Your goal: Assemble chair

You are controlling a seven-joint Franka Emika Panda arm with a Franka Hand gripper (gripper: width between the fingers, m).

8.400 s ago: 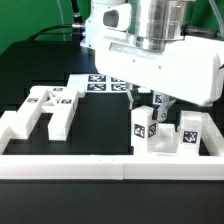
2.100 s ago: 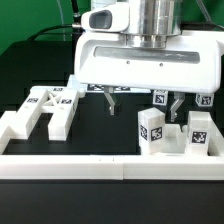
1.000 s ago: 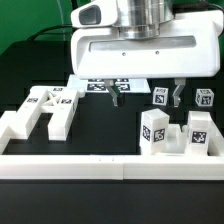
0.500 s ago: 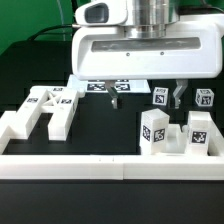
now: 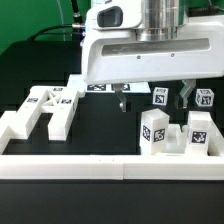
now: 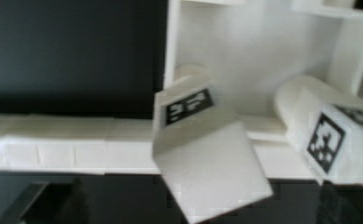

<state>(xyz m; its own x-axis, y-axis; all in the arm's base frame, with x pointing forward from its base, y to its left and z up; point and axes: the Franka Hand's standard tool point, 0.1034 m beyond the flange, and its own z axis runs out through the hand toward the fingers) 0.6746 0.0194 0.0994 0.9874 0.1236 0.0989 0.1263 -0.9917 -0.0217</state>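
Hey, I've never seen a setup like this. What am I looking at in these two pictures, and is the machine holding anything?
The glossy white machine is a robot arm. Its hand has two dark fingers, standing open and holding nothing. One picture comes from a camera off the arm, the other from a camera on its wrist. On the black table lie matte white plastic chair pieces with black-and-white square tags: an H-shaped piece at the exterior view's left, chunky upright blocks at its right. The wrist view shows tagged blocks close up.

There are one H-shaped frame [image 5: 45,108], one flat panel [image 5: 95,84], two small tagged blocks [image 5: 160,97], two upright bars [image 5: 151,130] and one border wall [image 5: 60,165].
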